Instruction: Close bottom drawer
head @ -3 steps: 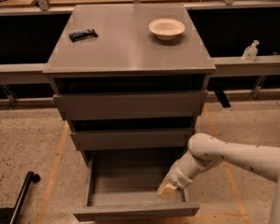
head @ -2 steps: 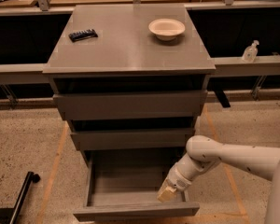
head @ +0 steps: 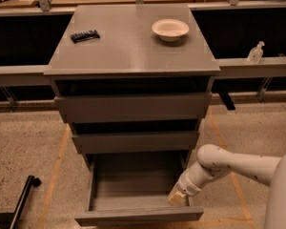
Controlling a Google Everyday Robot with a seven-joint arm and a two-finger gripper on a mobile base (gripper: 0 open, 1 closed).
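Observation:
The bottom drawer (head: pixel 138 215) of the grey cabinet (head: pixel 133 51) is pulled far out, and its shallow grey box interior (head: pixel 131 185) holds nothing. My gripper (head: pixel 177 198) comes in from the right on a white arm (head: pixel 229 163). Its tan tip is at the drawer's right front corner, just behind the plain front panel. The middle drawer front (head: pixel 136 141) and the top drawer front (head: pixel 133 107) sit above, each standing slightly out.
A white bowl (head: pixel 170 29) and a small black object (head: pixel 85 35) lie on the cabinet top. A clear pump bottle (head: pixel 255 52) stands on the ledge at right. A black pole (head: pixel 21 202) leans at lower left. Yellow tape lines run along the floor beside the cabinet.
My gripper has shifted slightly toward the drawer's front right corner. The drawer stays open the same amount.

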